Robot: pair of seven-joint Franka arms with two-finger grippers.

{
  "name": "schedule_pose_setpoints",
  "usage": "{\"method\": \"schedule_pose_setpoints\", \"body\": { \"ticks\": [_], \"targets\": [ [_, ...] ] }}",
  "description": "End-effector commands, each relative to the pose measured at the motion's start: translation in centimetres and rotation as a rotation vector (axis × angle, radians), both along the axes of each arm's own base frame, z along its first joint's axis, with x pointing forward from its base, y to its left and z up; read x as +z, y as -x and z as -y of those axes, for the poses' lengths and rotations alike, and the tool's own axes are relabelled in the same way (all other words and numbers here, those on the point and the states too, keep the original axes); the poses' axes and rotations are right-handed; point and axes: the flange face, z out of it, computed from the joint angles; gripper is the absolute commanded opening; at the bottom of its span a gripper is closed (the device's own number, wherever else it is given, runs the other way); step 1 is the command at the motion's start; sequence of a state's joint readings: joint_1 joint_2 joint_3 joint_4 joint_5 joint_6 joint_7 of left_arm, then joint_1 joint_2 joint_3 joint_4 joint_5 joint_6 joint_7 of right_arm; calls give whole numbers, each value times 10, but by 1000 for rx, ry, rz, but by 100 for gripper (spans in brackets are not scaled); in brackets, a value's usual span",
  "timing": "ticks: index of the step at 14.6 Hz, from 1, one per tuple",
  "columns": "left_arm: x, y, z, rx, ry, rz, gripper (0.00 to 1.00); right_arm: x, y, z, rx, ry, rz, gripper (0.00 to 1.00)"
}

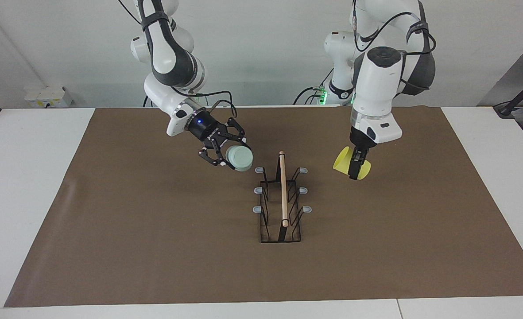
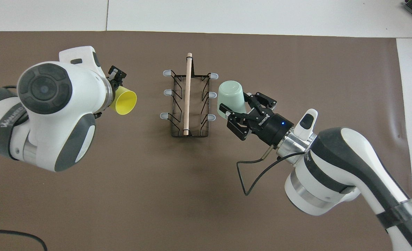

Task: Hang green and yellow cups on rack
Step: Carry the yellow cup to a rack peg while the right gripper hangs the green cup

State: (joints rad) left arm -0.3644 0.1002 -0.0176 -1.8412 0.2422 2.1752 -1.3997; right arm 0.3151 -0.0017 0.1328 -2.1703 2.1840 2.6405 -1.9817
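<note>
Right gripper (image 1: 226, 156) is clamped on the green cup (image 1: 239, 158), fingers pinching its rim end, closed base pointing up and toward the top edge of the overhead view. The cup is up in the air, just off the prong row on the right arm's side; from overhead it sits about level with the middle prong (image 2: 212, 94) and close to it. Its mouth doesn't face any prong.

Left gripper (image 1: 356, 167) is clamped on the yellow cup (image 1: 343, 161), held tipped on its side, mouth open toward the rack in the overhead view. It hangs above the brown mat (image 1: 155, 248), well clear of the prongs on the left arm's side.

My read: both cups picked, neither hung, so we're in the approach-to-rack step. Next move needs each cup reoriented with its mouth facing a free prong tip, then slid on. Green looks closer to going first. Main risk is nudging the light wire frame.
</note>
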Motion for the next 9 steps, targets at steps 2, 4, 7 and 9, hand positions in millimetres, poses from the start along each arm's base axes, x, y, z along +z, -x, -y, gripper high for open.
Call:
{"method": "schedule_pose_setpoints", "body": {
  "ticks": [2,4,7,9],
  "targets": [
    [-19,29,36,-88,-190,141,0,-17,18,-23,-24,-46,42,0],
    [-26,39,51,-124,-248,226,0,-33,17,-33,-23,-87,88,0],
    [-26,50,73,-173,-327,310,0,-47,13,-39,-40,-80,176,0],
    [-25,50,74,-149,-356,375,0,-50,14,-34,-38,-53,197,0]
  ]
}}
